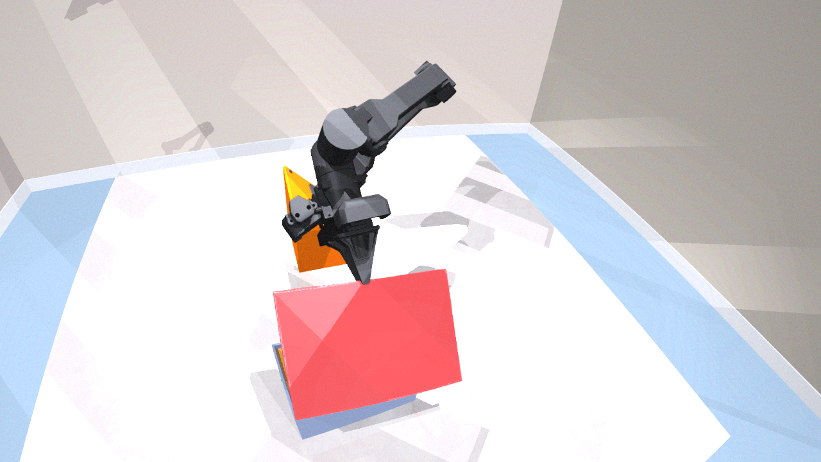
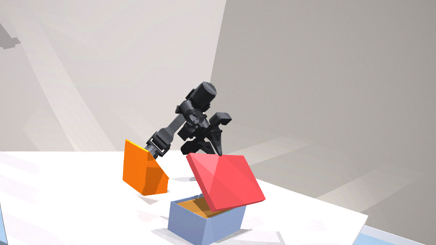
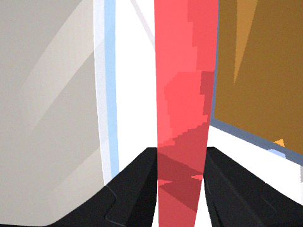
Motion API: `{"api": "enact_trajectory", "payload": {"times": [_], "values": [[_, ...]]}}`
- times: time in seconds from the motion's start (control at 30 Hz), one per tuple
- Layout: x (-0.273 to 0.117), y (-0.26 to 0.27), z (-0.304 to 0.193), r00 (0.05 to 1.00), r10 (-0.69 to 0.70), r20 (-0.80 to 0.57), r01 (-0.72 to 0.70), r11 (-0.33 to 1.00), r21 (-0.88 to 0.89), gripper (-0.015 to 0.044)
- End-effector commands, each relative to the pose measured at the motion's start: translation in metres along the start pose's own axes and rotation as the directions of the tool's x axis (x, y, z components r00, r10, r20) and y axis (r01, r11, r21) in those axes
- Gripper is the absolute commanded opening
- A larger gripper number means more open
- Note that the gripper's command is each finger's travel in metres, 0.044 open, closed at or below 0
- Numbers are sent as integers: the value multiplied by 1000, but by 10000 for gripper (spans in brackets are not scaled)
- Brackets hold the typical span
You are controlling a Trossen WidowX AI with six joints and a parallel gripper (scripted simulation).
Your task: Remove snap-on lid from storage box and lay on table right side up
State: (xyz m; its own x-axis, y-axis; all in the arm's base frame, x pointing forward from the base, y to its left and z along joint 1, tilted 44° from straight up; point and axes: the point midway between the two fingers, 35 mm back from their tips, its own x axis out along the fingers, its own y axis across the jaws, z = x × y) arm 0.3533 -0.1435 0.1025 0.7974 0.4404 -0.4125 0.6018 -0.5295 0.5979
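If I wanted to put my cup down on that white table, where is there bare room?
Broad white patches lie between the blue box and each blue side strip in the top view. It's crowded around the box, under the tilted red lid, and between box and orange block.

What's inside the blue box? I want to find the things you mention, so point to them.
Inside the blue rectangular box (image 1: 350, 420) (image 2: 186, 221), an orange-brown surface (image 2: 190, 205) (image 3: 259, 79) shows. The tilted red rectangular lid (image 1: 378, 344) (image 2: 231, 179) (image 3: 181, 94) covers the rest in the outside view, so I can't tell what's there.
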Motion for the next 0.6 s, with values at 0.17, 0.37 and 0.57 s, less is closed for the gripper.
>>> {"api": "enact_trajectory", "payload": {"times": [0.17, 0.37, 0.57], "values": [[-2, -1, -16, 1000, 3, 7, -3, 1000, 4, 0], [-3, -2, -28, 1000, 3, 7, -3, 1000, 5, 0], [-3, -3, -40, 1000, 3, 6, -3, 1000, 5, 0]]}}
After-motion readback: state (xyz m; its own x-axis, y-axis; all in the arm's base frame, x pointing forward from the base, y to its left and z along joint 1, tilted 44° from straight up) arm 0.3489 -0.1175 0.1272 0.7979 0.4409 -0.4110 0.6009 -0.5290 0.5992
